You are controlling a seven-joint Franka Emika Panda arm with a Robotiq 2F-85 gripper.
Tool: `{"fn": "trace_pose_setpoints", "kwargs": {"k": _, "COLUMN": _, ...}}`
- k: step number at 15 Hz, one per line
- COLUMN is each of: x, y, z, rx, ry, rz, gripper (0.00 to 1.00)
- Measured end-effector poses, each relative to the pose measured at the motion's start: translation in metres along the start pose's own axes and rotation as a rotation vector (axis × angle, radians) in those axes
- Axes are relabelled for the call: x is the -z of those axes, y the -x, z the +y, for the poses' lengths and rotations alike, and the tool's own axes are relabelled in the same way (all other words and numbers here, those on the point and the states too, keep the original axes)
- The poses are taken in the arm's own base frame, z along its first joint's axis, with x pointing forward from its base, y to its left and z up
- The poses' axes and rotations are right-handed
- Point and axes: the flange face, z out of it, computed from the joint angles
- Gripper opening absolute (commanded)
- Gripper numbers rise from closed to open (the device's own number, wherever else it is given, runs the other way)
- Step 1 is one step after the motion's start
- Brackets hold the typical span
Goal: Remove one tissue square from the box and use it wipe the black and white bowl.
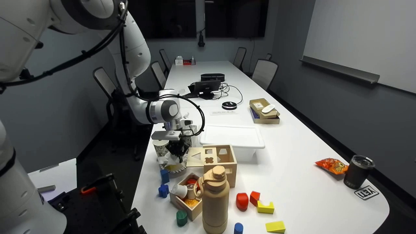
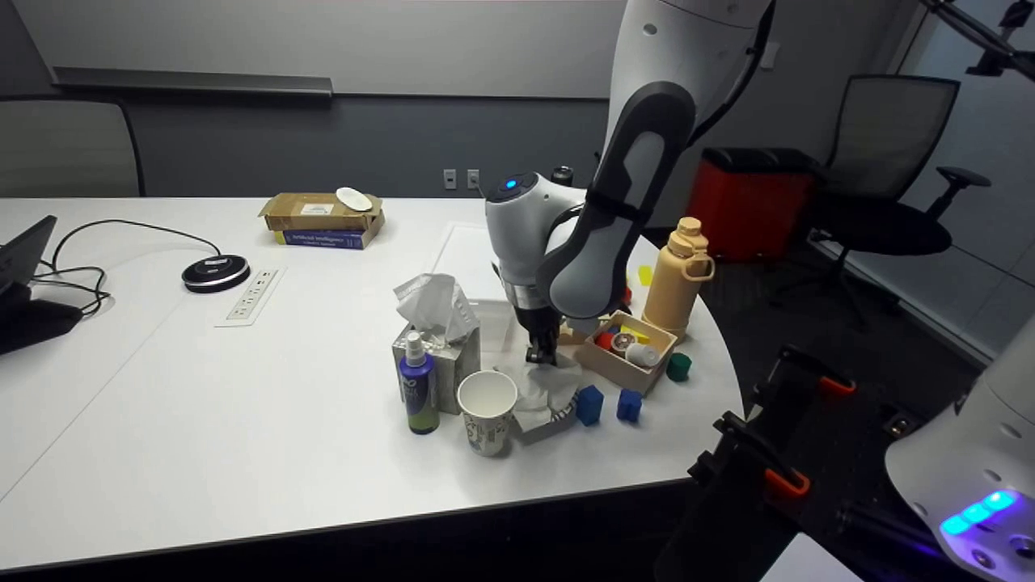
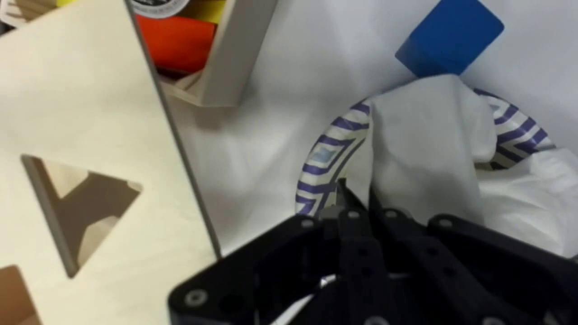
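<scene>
My gripper [image 3: 356,198] is shut on the white tissue square [image 3: 420,144] and points down at the black and white bowl [image 3: 314,169], whose striped rim shows in the wrist view. The crumpled tissue lies over much of the bowl and hangs past its rim. In an exterior view the gripper [image 2: 542,357], tissue [image 2: 543,392] and bowl rim [image 2: 563,412] are close together. They also show in an exterior view: gripper [image 1: 179,157], tissue [image 1: 166,160], bowl [image 1: 177,170]. The tissue box [image 2: 457,368] stands beside them, with white tissue poking from its top. The bowl's inside is mostly hidden.
A paper cup [image 2: 487,412] and a spray bottle [image 2: 419,384] stand near the box. A wooden block box [image 1: 230,159] with its lid [image 3: 113,113], a blue block [image 3: 451,36], a wooden tray [image 2: 618,372] and a tan bottle [image 1: 215,201] are close by.
</scene>
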Motion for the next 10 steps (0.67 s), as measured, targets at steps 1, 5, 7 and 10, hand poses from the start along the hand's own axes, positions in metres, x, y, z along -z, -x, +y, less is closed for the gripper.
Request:
{"fn": "trace_pose_setpoints", "kwargs": {"k": 1, "x": -0.002, "y": 0.001, "z": -0.003, "rx": 0.009, "ry": 0.003, "rz": -0.01, "gripper": 0.0}}
{"fn": "trace_pose_setpoints", "kwargs": {"k": 5, "x": -0.016, "y": 0.011, "z": -0.022, "rx": 0.045, "ry": 0.003, "rz": -0.07, "gripper": 0.0}}
{"fn": "trace_pose_setpoints", "kwargs": {"k": 7, "x": -0.024, "y": 0.015, "z": -0.032, "rx": 0.063, "ry": -0.001, "rz": -0.093, "gripper": 0.0}}
{"fn": "trace_pose_setpoints", "kwargs": {"k": 10, "x": -0.033, "y": 0.02, "z": -0.049, "rx": 0.086, "ry": -0.019, "rz": -0.114, "gripper": 0.0}}
